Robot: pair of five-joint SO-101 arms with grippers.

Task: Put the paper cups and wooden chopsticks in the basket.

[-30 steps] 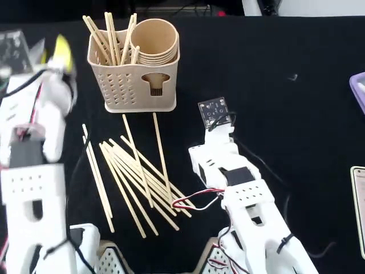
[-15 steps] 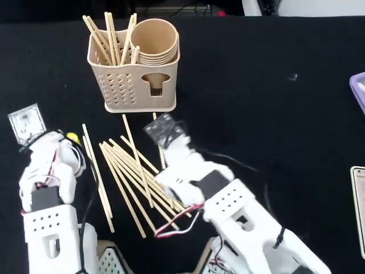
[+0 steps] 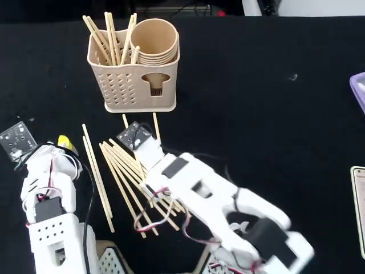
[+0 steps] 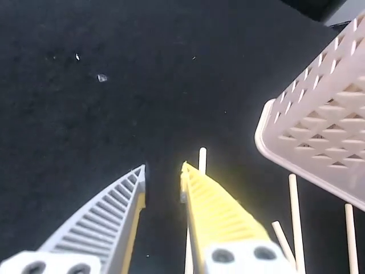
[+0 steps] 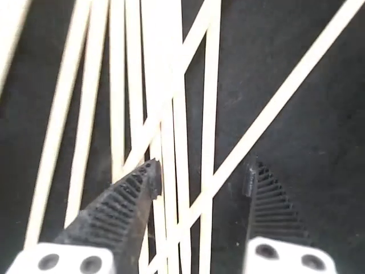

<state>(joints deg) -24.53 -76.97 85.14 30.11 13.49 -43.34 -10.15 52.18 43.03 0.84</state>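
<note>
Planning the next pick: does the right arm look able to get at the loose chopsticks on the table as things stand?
Probably yes. The right gripper hangs open directly over the loose chopsticks, with nothing between it and them. Several sticks cross there, so it may catch more than one.

White plastic arms (image 3: 199,191) trail red, white and black cables (image 3: 141,220); the left gripper (image 4: 163,169) has grey and yellow ribbed fingers (image 4: 217,211), the right gripper (image 5: 202,171) black.

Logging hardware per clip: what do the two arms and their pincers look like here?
The left arm and right arm are white plastic with red, white and black cables. The left pincer has one white ribbed finger and one yellow; the right pincer has black toothed fingers on white mounts.
</note>
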